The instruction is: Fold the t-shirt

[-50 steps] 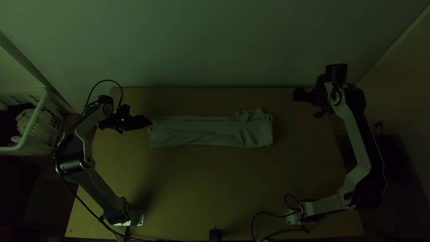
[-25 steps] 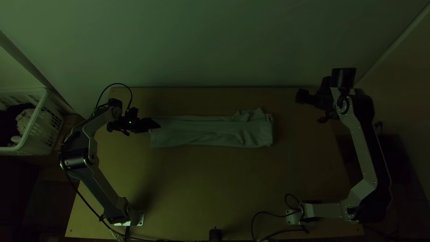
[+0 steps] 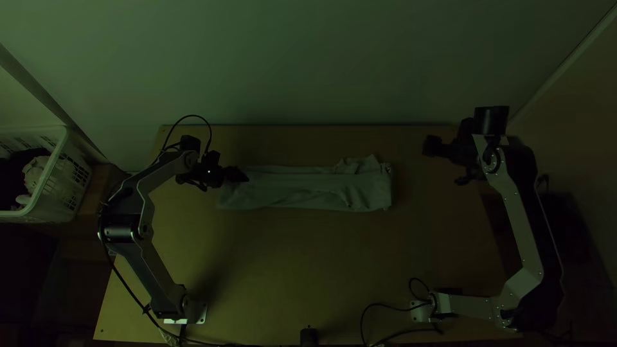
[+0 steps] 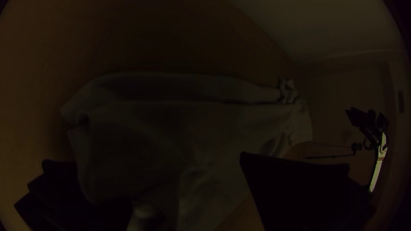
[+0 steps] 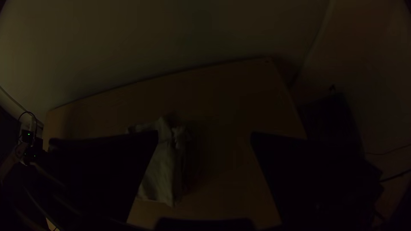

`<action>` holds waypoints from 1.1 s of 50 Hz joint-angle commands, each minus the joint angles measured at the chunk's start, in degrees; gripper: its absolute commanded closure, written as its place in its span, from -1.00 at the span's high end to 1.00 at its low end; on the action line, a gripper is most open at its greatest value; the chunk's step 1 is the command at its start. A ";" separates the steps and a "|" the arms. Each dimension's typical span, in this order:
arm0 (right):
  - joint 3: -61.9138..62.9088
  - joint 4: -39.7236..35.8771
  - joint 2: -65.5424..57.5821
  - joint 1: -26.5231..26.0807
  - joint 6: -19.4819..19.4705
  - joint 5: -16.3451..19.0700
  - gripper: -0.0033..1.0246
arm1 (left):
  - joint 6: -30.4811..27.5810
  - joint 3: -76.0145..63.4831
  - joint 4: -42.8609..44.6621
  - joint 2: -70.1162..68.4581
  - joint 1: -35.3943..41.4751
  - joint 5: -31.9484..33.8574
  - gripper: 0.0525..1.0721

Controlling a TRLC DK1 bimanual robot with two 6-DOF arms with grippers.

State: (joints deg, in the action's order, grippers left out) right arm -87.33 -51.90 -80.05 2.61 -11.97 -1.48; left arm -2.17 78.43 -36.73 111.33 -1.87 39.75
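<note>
When looking down from the top view, can make out the t-shirt (image 3: 295,191) as a long, narrow folded strip, lying from left to right across the table (image 3: 289,270). Along its far side, can follow a lengthwise fold edge; toward the right arm (image 3: 524,225), see bunched, uneven cloth poking out past the far edge. From the left wrist view, can follow that fold running close to one long side, down to crumples at the far end.

At the strip's left end, find the left gripper (image 3: 239,174) over the far corner, pointing in along the cloth; cannot tell whether touching. In the left wrist view, see its two flat fingers (image 4: 299,188) spread wide, with cloth in the gap between.

Beyond the opposite end, find the right gripper (image 3: 443,148) apart from the cloth, near the table's far right corner. In the right wrist view, see the fingers (image 5: 308,175) well apart, with bare wood between the tips and the crumpled end partly behind one of them.

Farther out, see the left arm (image 3: 151,257) bent along the table's left side, a pale basket (image 3: 38,217) of clothes (image 3: 33,173) beyond, and a plain wall (image 3: 308,64) behind the far edge.
</note>
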 commanded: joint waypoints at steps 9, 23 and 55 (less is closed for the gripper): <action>3.75 0.13 3.50 0.46 -0.95 0.33 0.92 | 7.62 -4.43 3.24 3.37 3.89 -10.22 -0.93; 7.96 2.33 5.70 0.38 -1.30 0.33 0.92 | 6.75 -3.81 2.28 -1.20 1.69 -17.60 -0.95; 13.50 9.10 7.01 -0.24 -1.39 0.33 0.92 | -12.85 8.23 -10.29 -4.80 -22.48 -30.61 -0.95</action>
State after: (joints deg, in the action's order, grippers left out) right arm -75.16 -43.99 -74.83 2.61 -12.21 -1.45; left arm -11.51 83.68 -44.91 107.33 -22.04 11.20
